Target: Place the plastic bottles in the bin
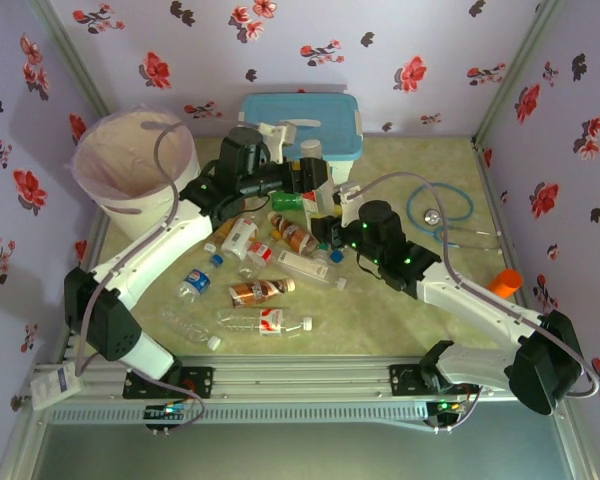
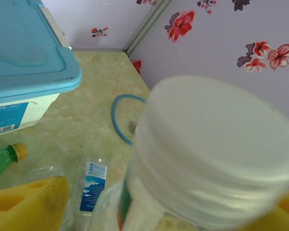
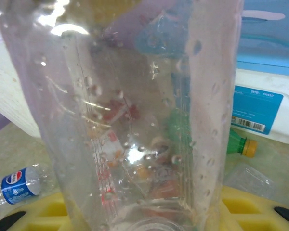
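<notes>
While right gripper (image 3: pixel 144 211) pinches a clear bottle (image 3: pixel 135 120), left gripper (image 2: pixel 156 207) flanks a white-capped bottle (image 2: pixel 216 154), closure unclear; pickup in hand; next: carry to far-left bin (image 1: pixel 130 165).

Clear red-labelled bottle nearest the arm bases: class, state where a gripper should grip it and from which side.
Probably the bottle at mid-body, from straight above, jaws closing across its width: it lies flat, long axis left-right, with bare table in front.

bin (image 1: pixel 130 165) stood at desk (image 1: pixel 380 322) far-left corner | box (image 1: pixel 302 122) sat behind centre, right of bin | bottles (image 1: pixel 260 291) lay scattered before box | tube loop (image 1: pixel 442 205) lay right of box | cylinder (image 1: pixel 504 281) lay near right edge
</notes>
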Controlling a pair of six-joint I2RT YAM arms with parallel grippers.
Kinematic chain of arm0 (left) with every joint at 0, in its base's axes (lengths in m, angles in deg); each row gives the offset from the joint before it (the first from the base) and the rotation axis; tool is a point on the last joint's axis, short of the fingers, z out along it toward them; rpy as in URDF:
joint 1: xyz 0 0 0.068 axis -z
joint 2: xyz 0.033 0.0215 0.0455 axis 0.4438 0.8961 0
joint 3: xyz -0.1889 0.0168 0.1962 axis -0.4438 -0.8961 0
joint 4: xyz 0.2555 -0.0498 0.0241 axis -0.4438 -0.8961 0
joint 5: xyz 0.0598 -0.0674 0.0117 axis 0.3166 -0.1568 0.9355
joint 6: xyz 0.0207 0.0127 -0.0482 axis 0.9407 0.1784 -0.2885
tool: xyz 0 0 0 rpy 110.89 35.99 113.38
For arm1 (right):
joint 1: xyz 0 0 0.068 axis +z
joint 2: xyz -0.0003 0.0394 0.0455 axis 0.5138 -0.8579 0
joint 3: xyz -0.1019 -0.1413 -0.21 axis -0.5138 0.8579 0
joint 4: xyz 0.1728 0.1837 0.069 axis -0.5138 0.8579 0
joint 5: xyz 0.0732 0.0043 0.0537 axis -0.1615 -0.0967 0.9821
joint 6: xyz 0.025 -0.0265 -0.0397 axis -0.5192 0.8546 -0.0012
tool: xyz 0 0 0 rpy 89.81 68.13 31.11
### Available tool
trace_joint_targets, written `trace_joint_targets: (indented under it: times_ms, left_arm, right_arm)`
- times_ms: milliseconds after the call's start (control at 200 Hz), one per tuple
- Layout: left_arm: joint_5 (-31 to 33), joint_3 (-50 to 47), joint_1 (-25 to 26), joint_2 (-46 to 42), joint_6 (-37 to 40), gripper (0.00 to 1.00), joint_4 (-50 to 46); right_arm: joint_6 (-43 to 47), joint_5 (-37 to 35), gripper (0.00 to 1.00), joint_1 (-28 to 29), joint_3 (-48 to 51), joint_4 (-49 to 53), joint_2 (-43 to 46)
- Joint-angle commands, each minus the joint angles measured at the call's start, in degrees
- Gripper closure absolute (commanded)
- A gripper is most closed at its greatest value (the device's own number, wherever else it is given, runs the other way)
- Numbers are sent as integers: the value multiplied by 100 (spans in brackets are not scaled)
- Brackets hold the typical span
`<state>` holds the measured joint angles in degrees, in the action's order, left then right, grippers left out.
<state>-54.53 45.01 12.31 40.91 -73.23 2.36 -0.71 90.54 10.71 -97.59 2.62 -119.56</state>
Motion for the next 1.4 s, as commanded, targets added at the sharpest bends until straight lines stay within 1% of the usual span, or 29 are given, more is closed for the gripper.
trace_joint_targets:
  times_ms: [0,90,200,300,400,480,505,590,640,670,800,855,930,1030,1095,1155,1275,1395]
  left_arm:
    - [137,187,37,79,41,18,257]
    - [187,157,33,73,70,27,346]
    - [186,202,37,118,92,42,339]
    - [191,212,37,128,97,51,331]
    - [195,202,41,129,117,58,356]
    - [204,193,37,124,132,60,365]
    - [213,195,38,119,147,60,361]
    - [230,232,25,118,207,60,306]
    - [247,265,-4,106,244,60,265]
    - [244,283,-22,97,272,60,243]
    - [247,451,-135,43,429,61,40]
    - [240,515,-196,13,473,61,-20]
    - [248,553,-268,-2,440,65,-13]
    - [192,559,-271,105,314,67,-25]
    - [165,503,-266,154,246,70,31]
    - [165,484,-271,150,249,72,17]
    - [268,602,-328,63,419,73,-168]
    - [399,792,-464,-104,661,73,-454]
  right_arm:
    - [-267,164,73,45,71,-423,-18]
    - [-315,164,73,73,106,-513,-47]
    - [-295,188,72,82,80,-498,-98]
    - [-295,234,71,88,70,-479,-134]
    - [-300,234,68,90,88,-494,-133]
    - [-303,250,65,88,105,-474,-119]
    - [-297,252,61,87,105,-471,-108]
    - [-198,271,31,90,115,-400,-36]
    - [-94,215,19,89,122,-303,46]
    - [-29,162,14,87,130,-242,117]
    - [314,3,1,35,184,166,481]
    - [389,-48,1,-4,238,295,656]
    - [327,-56,1,-76,322,344,818]
    - [226,-90,7,-120,247,620,703]
    - [187,-86,8,-125,292,555,651]
    - [162,-84,8,-122,359,450,680]
    - [204,-249,6,-171,391,444,825]
    - [142,-482,5,-326,543,335,1184]
